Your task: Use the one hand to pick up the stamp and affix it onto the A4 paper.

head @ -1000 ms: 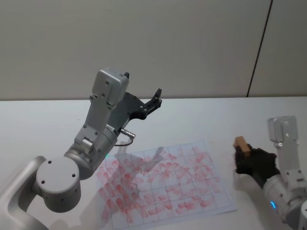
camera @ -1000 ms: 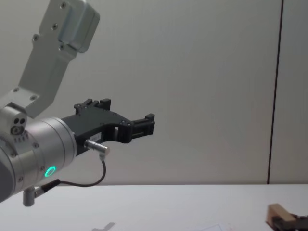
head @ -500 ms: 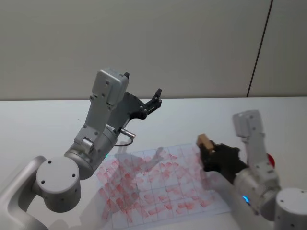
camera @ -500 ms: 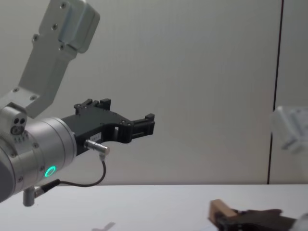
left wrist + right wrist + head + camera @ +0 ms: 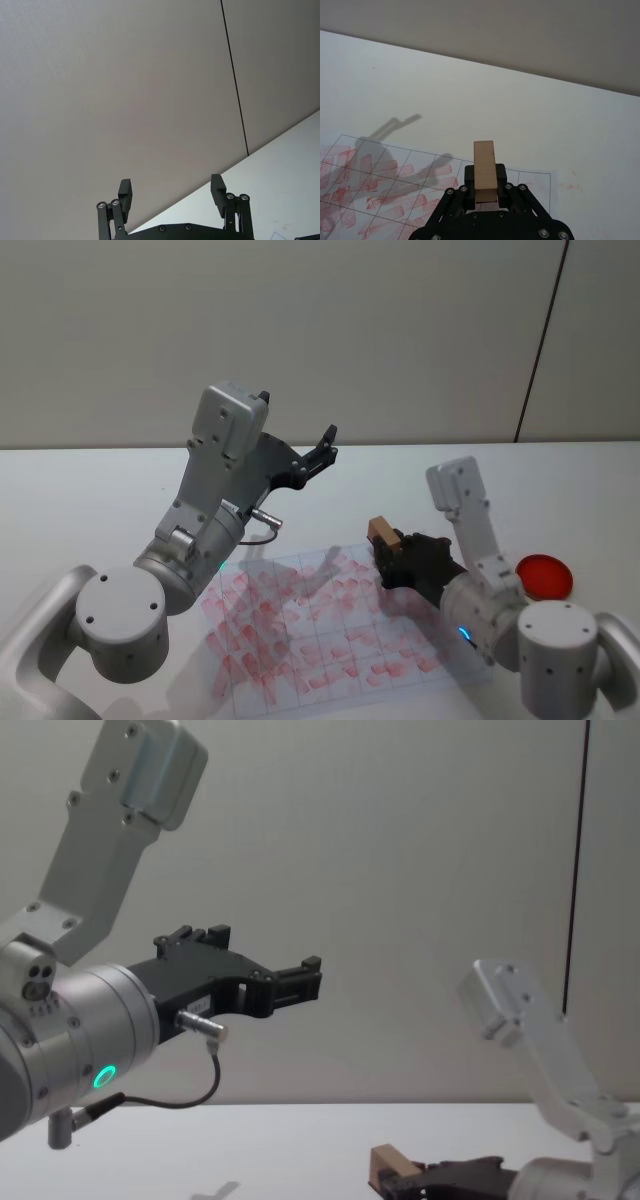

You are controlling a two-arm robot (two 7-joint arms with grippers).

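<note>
White table (image 5: 80,480): right gripper (image 5: 388,552) fingers clamped on stamp (image 5: 381,531), over far right part of paper (image 5: 330,640); grid covered in red prints; left gripper (image 5: 170,186) raised, fingers wide; red disc (image 5: 543,576) right of paper

stamp (image 5: 380,531) lt-brown; A4 paper (image 5: 300,640) white, dark grid, red prints.

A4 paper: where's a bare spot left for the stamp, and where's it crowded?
On the A4 paper, the far-right corner cell, beside the right gripper holding the stamp, looks unprinted. Middle and near rows are crowded with red prints. The table beyond the far edge is bare. Left gripper parked high at left.
</note>
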